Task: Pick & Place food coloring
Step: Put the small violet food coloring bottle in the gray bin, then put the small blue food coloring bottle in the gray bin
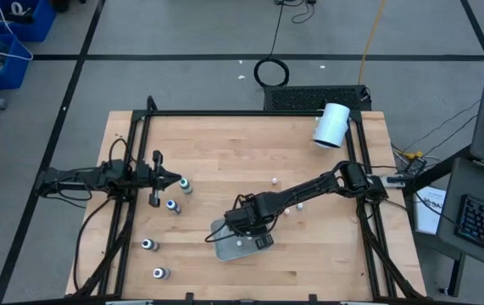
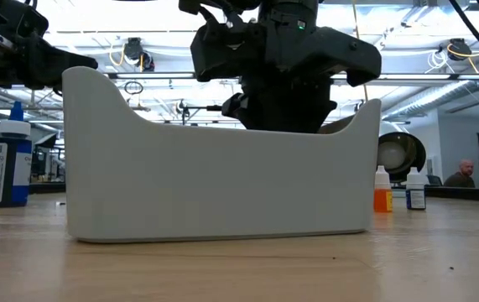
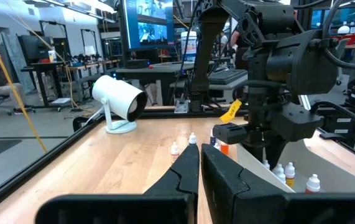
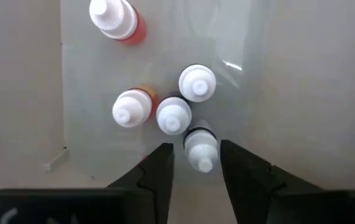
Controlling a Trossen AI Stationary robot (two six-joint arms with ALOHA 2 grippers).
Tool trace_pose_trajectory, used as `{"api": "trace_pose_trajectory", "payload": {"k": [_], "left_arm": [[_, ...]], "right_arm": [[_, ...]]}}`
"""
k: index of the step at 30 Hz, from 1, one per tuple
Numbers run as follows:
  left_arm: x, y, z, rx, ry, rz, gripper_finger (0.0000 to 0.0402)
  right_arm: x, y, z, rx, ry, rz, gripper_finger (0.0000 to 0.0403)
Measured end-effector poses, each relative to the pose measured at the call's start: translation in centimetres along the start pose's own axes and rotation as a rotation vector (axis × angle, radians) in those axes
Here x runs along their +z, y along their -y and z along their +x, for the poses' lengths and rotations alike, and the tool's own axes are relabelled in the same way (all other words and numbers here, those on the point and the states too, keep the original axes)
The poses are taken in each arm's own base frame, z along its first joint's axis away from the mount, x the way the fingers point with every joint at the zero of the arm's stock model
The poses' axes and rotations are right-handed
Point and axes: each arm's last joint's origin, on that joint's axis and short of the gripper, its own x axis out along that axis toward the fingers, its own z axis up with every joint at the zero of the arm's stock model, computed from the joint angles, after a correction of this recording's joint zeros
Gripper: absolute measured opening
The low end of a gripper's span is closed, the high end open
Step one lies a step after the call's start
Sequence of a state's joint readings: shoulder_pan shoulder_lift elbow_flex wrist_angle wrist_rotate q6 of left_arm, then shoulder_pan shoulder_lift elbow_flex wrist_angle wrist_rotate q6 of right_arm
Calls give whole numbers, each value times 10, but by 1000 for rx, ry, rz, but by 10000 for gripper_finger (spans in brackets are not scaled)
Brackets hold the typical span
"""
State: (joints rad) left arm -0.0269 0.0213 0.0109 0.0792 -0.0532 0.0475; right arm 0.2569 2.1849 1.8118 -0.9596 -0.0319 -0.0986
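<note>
Right gripper (image 4: 194, 163) points straight down over the light-grey tray (image 1: 227, 247), its arm reaching in from the table's right edge. Its fingers stand apart on either side of a small dark-bodied bottle (image 4: 200, 149) without pressing it. That bottle leans, white cap tilted off vertical; four neighbouring bottles (image 4: 173, 116) stand upright in the tray. Left gripper (image 1: 174, 180), fingers together, waits at the table's left side.
</note>
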Motion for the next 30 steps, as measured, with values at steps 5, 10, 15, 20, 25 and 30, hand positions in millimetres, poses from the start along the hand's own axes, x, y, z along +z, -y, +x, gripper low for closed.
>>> {"api": "trace_pose_trajectory", "payload": {"k": [5, 10, 15, 20, 25, 30], "left_arm": [[0, 0, 0, 0, 0, 0, 26], [0, 0, 0, 0, 0, 0, 26], [0, 0, 0, 0, 0, 0, 26], [0, 0, 0, 0, 1, 0, 26], [0, 0, 0, 0, 0, 0, 26], [0, 0, 0, 0, 1, 0, 26]], "right_arm": [[0, 0, 0, 0, 1, 8, 142], [0, 0, -1, -5, 7, 12, 156], [1, 0, -12, -8, 36, 30, 163], [0, -1, -29, -12, 81, 36, 164], [-7, -2, -53, -14, 92, 65, 161], [-27, -4, -90, -74, 47, 142, 160]]}}
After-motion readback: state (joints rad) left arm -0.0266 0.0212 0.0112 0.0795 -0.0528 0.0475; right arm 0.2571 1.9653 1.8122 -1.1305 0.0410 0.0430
